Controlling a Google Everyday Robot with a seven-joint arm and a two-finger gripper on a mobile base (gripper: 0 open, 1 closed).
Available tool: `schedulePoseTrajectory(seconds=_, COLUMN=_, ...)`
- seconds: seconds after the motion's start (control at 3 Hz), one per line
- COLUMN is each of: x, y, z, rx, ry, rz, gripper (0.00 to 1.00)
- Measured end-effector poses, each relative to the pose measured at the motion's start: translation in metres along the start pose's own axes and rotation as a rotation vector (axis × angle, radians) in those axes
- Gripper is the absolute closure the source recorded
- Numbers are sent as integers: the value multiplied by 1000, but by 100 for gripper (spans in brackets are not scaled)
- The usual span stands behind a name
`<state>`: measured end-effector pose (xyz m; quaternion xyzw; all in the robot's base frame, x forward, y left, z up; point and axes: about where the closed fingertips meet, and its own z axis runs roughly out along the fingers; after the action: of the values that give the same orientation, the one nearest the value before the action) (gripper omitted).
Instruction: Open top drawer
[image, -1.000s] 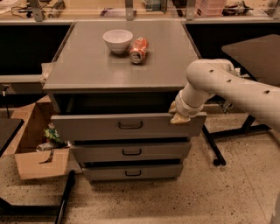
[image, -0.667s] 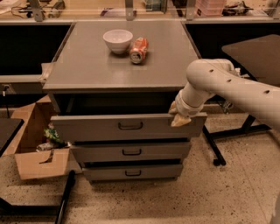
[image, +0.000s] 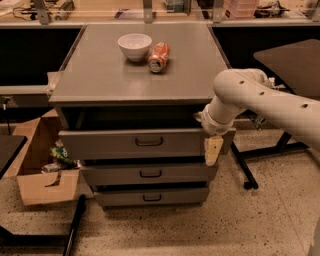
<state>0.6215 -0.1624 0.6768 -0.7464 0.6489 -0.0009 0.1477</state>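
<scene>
I'm resting the end effector (image: 214, 148) at the right end of the top drawer (image: 110, 144) front; it's wide open. The drawer is sitting partly out under the surface (image: 100, 75), its loop handle (image: 149, 142) off to the left of the end effector. I'm judging that a pull from this corner risks skewing it, so I'm aiming for a straight, level, slow draw.

Cream tool (image: 213, 150) at grey top drawer (image: 110, 145) R end; white bowl (image: 134, 46), red can (image: 158, 56)
</scene>
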Motion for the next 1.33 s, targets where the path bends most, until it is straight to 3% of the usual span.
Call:
schedulePoseTrajectory(seconds=0.33, x=0, y=0, z=0, rx=0, ry=0, rz=0, gripper=0)
schedulePoseTrajectory(seconds=1.0, x=-4, y=31, z=10, rx=-103, ry=-59, rz=7, gripper=0)
schedulePoseTrajectory(seconds=1.33, x=-16, y=53, z=0, rx=-115, ry=-69, rz=16, gripper=18)
